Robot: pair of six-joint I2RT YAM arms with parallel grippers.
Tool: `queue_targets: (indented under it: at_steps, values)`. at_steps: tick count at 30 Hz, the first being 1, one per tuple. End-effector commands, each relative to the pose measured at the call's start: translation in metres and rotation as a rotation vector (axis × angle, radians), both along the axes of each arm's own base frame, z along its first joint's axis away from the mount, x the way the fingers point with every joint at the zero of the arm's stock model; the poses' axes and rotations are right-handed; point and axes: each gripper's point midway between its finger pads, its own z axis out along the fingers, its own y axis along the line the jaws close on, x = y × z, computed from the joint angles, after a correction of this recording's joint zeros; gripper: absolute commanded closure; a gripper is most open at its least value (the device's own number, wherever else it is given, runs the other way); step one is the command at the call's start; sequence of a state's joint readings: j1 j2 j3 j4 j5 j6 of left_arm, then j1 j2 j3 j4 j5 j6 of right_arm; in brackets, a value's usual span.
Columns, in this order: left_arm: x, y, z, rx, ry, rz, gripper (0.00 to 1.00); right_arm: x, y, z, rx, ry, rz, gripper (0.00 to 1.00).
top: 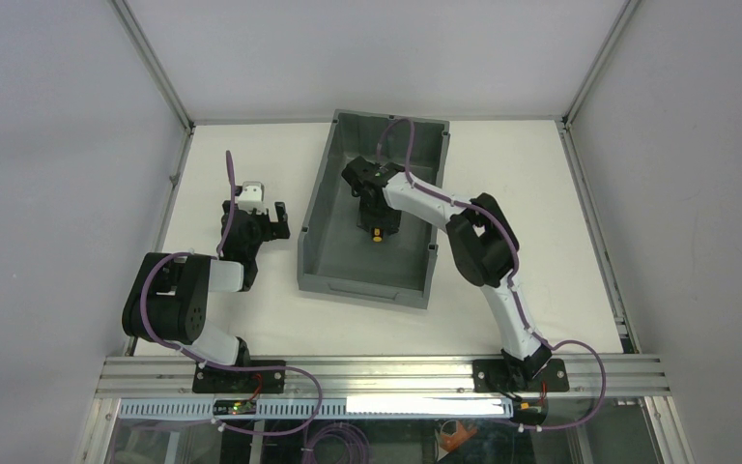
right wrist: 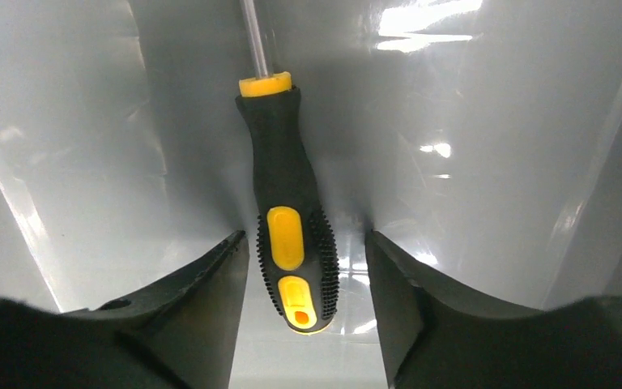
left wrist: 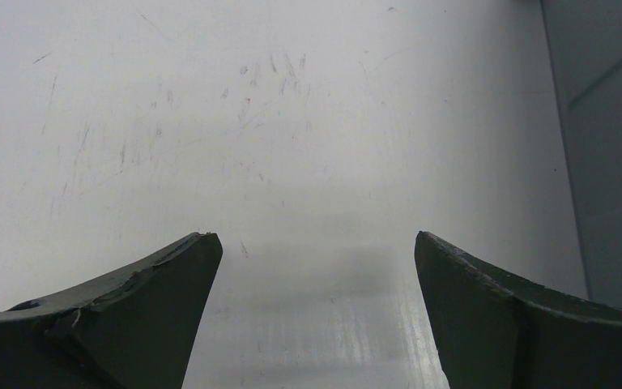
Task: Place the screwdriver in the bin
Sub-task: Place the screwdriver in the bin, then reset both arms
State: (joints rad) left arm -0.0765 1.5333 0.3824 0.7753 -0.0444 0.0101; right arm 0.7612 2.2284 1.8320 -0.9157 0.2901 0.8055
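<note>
The right gripper (right wrist: pixel 306 237) reaches down into the bin (top: pixel 315 217), its jaws parted with a gap either side of the screwdriver (right wrist: pixel 286 194). The screwdriver seems to lie loose on the bin's floor. The left gripper (left wrist: pixel 316 239) hangs open over the table (left wrist: pixel 210 121), out of the way.

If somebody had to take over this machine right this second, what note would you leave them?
Left gripper: open, empty, over the bare table beside the bin.
Right gripper: down inside the bin, jaws apart, with a gap on each side of the screwdriver handle.
Screwdriver: in the bin, apparently lying on its floor.
Done: screwdriver delivered and seemingly released.
Left: lift the right gripper straight out, clear of the bin walls.
</note>
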Motion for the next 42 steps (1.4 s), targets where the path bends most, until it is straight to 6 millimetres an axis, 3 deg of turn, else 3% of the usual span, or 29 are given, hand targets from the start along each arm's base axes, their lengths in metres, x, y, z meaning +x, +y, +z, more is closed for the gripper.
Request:
queue_targets:
  at_steps: [1, 12, 20, 26, 30, 33, 37, 42]
  values:
    - [0.005, 0.001, 0.017, -0.015, -0.057, -0.002, 0.01, 0.010, 0.002, 0.019, 0.026, -0.055, -0.021, 0.41]
    - [0.005, 0.001, 0.017, -0.015, -0.057, -0.002, 0.01, 0.023, 0.002, 0.099, 0.054, -0.182, 0.045, 0.17]
    - [0.005, 0.001, 0.018, -0.016, -0.059, -0.002, 0.01, 0.031, 0.005, 0.176, 0.138, -0.296, 0.107, 0.07]
    - [0.005, 0.001, 0.017, -0.016, -0.058, -0.002, 0.01, 0.038, -0.008, 0.240, 0.184, -0.411, 0.130, 0.01]
    - [0.005, 0.001, 0.018, -0.016, -0.059, -0.002, 0.01, 0.042, -0.030, 0.275, 0.188, -0.482, 0.129, 0.01]
    - [0.005, 0.001, 0.017, -0.015, -0.057, -0.003, 0.01, 0.047, -0.060, 0.292, 0.170, -0.520, 0.096, 0.01]
    - [0.005, 0.001, 0.018, -0.016, -0.058, -0.002, 0.01, 0.049, -0.106, 0.307, 0.147, -0.562, 0.034, 0.01]
    - [0.005, 0.001, 0.017, -0.016, -0.058, -0.002, 0.01, 0.050, -0.161, 0.302, 0.111, -0.582, -0.062, 0.01]
